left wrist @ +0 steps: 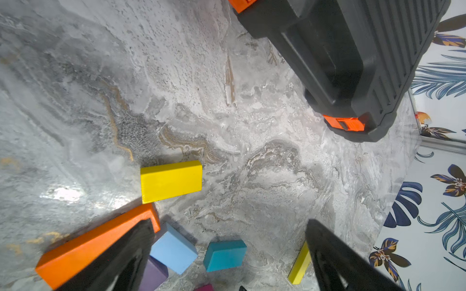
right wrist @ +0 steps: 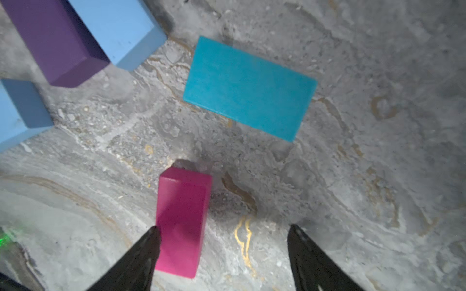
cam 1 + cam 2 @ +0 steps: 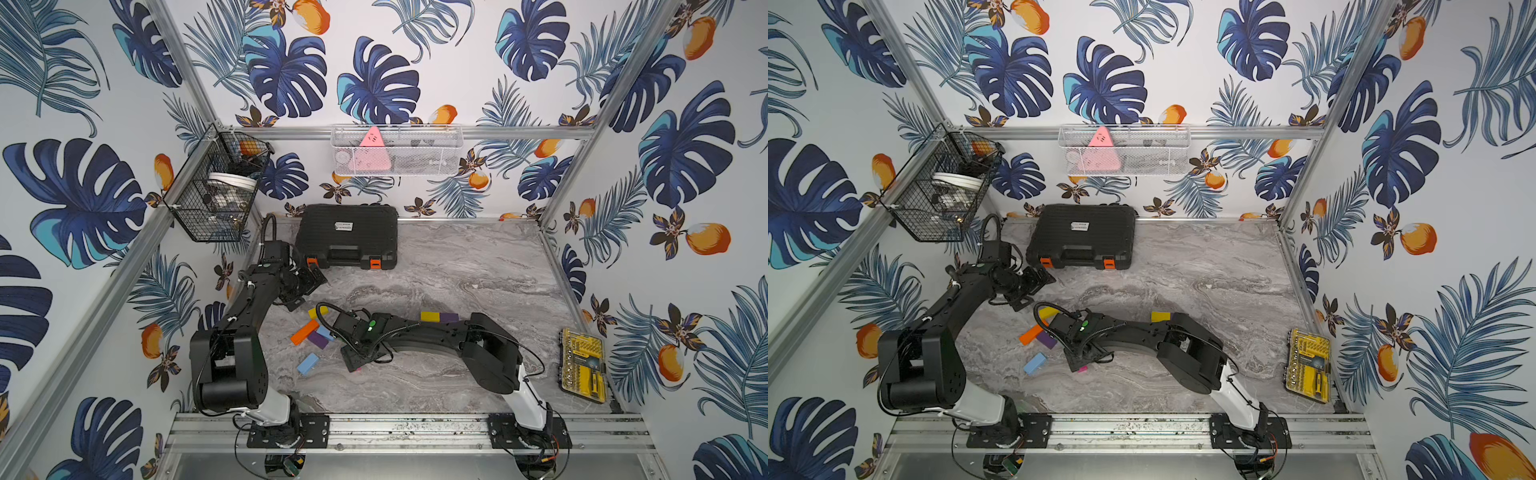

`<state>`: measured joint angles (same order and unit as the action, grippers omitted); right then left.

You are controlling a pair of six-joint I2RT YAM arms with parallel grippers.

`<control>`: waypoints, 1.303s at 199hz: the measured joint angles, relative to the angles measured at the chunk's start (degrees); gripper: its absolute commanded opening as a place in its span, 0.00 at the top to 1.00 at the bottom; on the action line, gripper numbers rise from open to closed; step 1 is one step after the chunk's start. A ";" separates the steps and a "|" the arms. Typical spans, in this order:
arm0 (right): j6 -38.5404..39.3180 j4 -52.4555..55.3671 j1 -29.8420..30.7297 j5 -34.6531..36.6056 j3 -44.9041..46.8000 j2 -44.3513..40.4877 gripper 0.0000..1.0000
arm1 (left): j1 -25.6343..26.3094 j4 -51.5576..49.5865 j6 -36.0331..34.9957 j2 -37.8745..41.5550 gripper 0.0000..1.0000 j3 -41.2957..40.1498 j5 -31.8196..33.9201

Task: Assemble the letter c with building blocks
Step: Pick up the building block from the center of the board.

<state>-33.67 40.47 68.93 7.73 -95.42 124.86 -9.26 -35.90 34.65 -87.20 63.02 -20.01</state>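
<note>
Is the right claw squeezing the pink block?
No, the right gripper stands open, and the pink block lies loose on the table, close to one jaw only.

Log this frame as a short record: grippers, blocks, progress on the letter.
left gripper: open, empty
right gripper: open, low around the magenta block, not closed on it
loose blocks: orange block, teal block, yellow block, scattered
letter c: not formed yet
other: black case at the back
</note>
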 measured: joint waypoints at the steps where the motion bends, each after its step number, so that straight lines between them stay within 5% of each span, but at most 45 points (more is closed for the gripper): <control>1: 0.00 0.00 0.00 0.00 -0.04 0.02 0.20 | 0.00 0.02 0.00 0.02 0.01 -0.07 -0.02; 124: 1.11 2.43 2.12 1.81 -2.21 1.81 0.26 | -0.11 0.28 -0.02 -0.22 0.01 -0.79 -1.25; 143: 1.40 2.43 2.19 1.84 -2.34 2.40 0.37 | -0.11 0.28 -0.02 -0.22 0.01 -0.79 -1.33; 190: 2.64 -0.70 2.10 -0.46 -0.42 1.53 1.00 | -0.11 0.33 0.00 -0.22 0.01 -0.92 -1.40; 260: 2.75 -5.68 0.35 -4.81 13.09 -10.23 1.00 | 1.86 0.48 0.00 0.24 0.01 -1.97 -2.71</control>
<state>-30.92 34.79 69.28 2.92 -82.32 114.63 -7.40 -35.42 34.65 -86.96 61.06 -22.72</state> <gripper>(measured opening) 0.183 0.990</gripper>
